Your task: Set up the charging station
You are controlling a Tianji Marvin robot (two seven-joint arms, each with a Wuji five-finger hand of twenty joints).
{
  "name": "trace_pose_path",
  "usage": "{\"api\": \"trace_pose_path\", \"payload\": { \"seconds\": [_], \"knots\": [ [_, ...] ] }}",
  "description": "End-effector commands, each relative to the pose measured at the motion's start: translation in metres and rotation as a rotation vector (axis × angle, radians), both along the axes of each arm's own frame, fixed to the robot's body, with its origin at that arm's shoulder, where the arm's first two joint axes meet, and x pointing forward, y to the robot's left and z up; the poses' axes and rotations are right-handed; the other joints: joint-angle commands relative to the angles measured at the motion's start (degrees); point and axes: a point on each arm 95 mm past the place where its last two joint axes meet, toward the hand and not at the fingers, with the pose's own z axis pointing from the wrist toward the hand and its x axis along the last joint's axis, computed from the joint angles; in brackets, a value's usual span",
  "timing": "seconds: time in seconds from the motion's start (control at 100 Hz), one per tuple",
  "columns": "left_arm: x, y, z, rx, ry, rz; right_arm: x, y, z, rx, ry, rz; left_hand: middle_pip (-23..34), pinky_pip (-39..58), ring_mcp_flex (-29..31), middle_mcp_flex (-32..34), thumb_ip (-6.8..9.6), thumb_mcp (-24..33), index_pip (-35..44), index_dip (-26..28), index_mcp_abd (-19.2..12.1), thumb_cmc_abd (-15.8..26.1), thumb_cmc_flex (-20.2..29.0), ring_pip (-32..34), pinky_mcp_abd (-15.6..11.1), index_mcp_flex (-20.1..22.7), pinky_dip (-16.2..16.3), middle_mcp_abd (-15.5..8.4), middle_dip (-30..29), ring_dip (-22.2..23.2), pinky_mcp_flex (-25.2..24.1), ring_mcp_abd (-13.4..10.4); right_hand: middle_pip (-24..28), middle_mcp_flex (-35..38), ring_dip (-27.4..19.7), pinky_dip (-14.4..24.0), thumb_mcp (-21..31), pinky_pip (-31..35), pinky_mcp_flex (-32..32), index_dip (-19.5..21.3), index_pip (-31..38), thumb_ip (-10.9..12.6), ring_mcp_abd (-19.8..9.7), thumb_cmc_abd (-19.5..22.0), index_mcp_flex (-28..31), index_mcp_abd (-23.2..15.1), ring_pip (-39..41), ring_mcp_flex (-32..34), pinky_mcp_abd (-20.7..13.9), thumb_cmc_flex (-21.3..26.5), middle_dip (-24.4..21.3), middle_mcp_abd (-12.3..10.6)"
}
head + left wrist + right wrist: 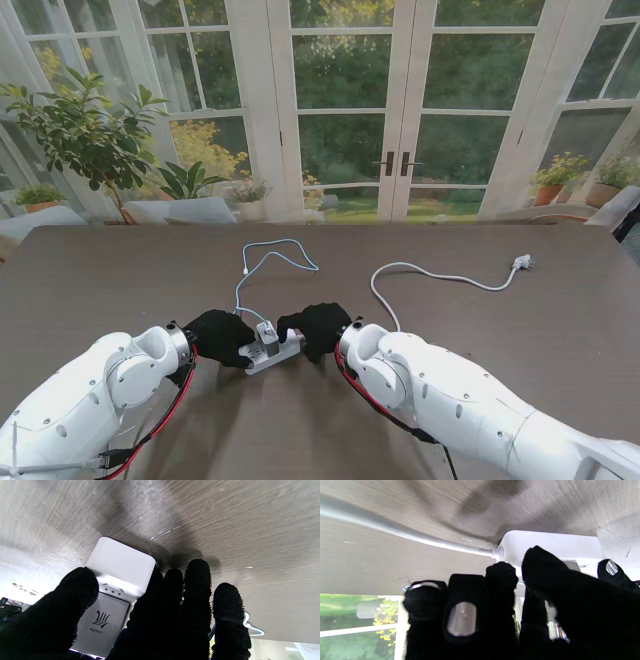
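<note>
The white power strip (275, 351) is lying on the table (560, 340) near me, between the two hands, its long axis running left to right with a slight tilt, and a grey charger block (266, 335) is sitting on its left half. The left hand (221, 336) is closing thumb and fingers around the strip's left end, while the right hand (318, 328) is clamping the strip's right end, where its thick cord (402, 533) is leaving. The thin charging cable (262, 262) is trailing farther from me, seemingly from the charger.
</note>
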Motion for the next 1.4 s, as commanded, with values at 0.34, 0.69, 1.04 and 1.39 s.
{"api": "trace_pose_path", "payload": {
  "seconds": [0.34, 0.69, 1.04, 1.39],
  "knots": [
    [-0.018, 0.005, -0.029, 0.044, 0.094, -0.012, -0.01, -0.002, -0.012, -0.091, 0.024, 0.001, 2.0, 2.31, 0.88, 3.34, 1.98, 2.13, 2.6, 0.55, -8.51, -1.79, 1.97, 1.29, -0.11, 3.83, 1.16, -2.47, -0.52, 0.65, 0.18, -0.49, 2.31, 2.51, -29.47, 1.41, 5.31, 6.2, 1.7, -0.65, -15.71, 1.52, -1.36, 0.73, -0.21, 8.9, 4.06, 2.07, -2.52, -0.7, 1.5, -1.7],
    [-0.019, 0.005, -0.029, 0.043, 0.098, -0.007, -0.014, -0.001, -0.013, -0.149, 0.003, 0.021, 1.96, 2.32, 0.87, 3.25, 1.97, 2.01, 2.57, 0.55, -8.43, -1.72, 1.89, 1.32, -0.03, 3.79, 1.2, -2.42, -0.53, 0.66, 0.15, -0.44, 2.98, 2.7, -28.52, 1.66, 5.41, 7.57, 2.56, -0.76, -15.37, 2.2, -2.73, 1.51, 2.06, 9.83, 6.28, 2.13, -3.68, -1.35, 2.27, -1.88],
    [-0.02, 0.006, -0.029, 0.042, 0.098, -0.003, -0.019, -0.001, -0.017, -0.216, -0.005, 0.044, 1.92, 2.36, 0.76, 3.2, 1.98, 1.8, 2.63, 0.6, -8.45, -1.5, 1.82, 1.29, 0.0, 3.92, 1.25, -2.39, -0.53, 0.66, 0.19, -0.46, 3.25, 2.85, -28.01, 1.72, 4.92, 8.28, 2.9, -0.83, -15.4, 3.28, -3.43, 3.12, 4.15, 11.0, 7.37, 2.14, -4.76, -1.93, 3.21, -2.4],
    [-0.021, 0.006, -0.03, 0.041, 0.099, 0.001, -0.026, -0.001, -0.025, -0.265, 0.009, 0.043, 1.91, 2.29, 0.72, 3.14, 2.03, 1.54, 2.59, 0.61, -8.43, -1.28, 1.67, 1.31, 0.03, 3.92, 1.28, -2.36, -0.53, 0.69, 0.07, -0.29, 4.04, 3.35, -27.24, 1.88, 4.41, 8.96, 3.08, -0.81, -15.26, 4.07, -3.83, 4.62, 5.9, 12.05, 9.0, 2.16, -5.67, -1.98, 4.71, -2.58]
  ]
}}
